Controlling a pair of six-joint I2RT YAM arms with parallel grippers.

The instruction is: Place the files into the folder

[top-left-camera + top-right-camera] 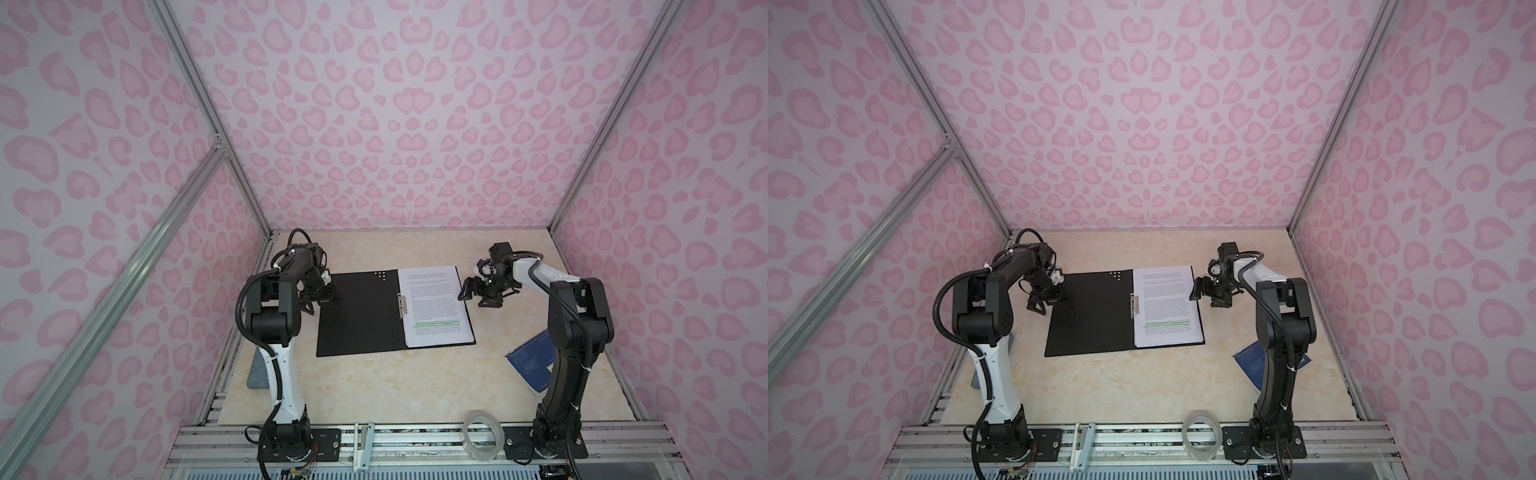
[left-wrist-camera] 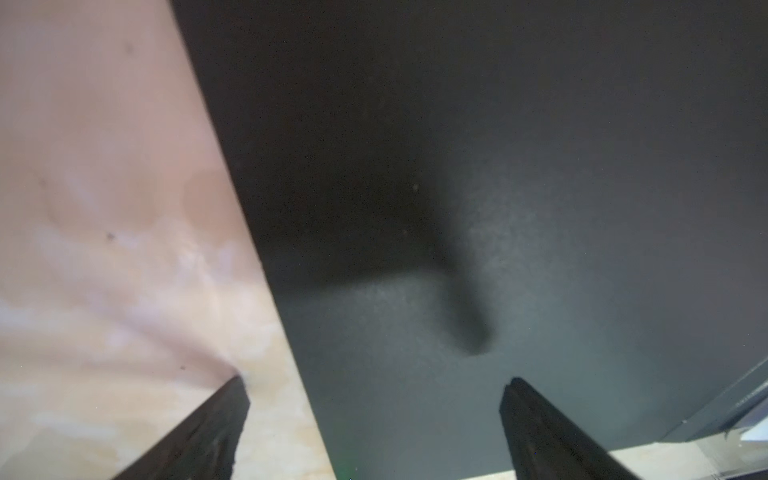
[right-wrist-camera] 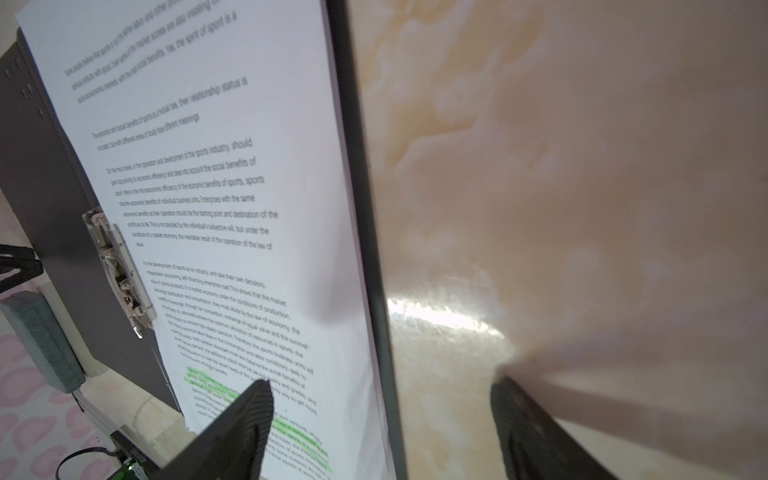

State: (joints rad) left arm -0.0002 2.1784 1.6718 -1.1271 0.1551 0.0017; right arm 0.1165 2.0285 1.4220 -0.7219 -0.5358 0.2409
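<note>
Two grippers, jaws apart and empty: left gripper [image 1: 323, 305] straddles the folder's [image 1: 357, 320] left edge, right gripper [image 3: 381, 382] its right edge. Files [image 1: 436, 303] lie flat on the open folder's right half, beside the clip [image 1: 401, 305].

Both top views hang high over my base rail [image 1: 415, 440], facing down and toward the back wall [image 1: 395, 124], sharing the whole counter [image 1: 374, 386] and the open folder [image 1: 357, 316]. My left wrist camera sits close over the folder's black inside; my right wrist camera looks low along the files [image 3: 232, 232].
</note>
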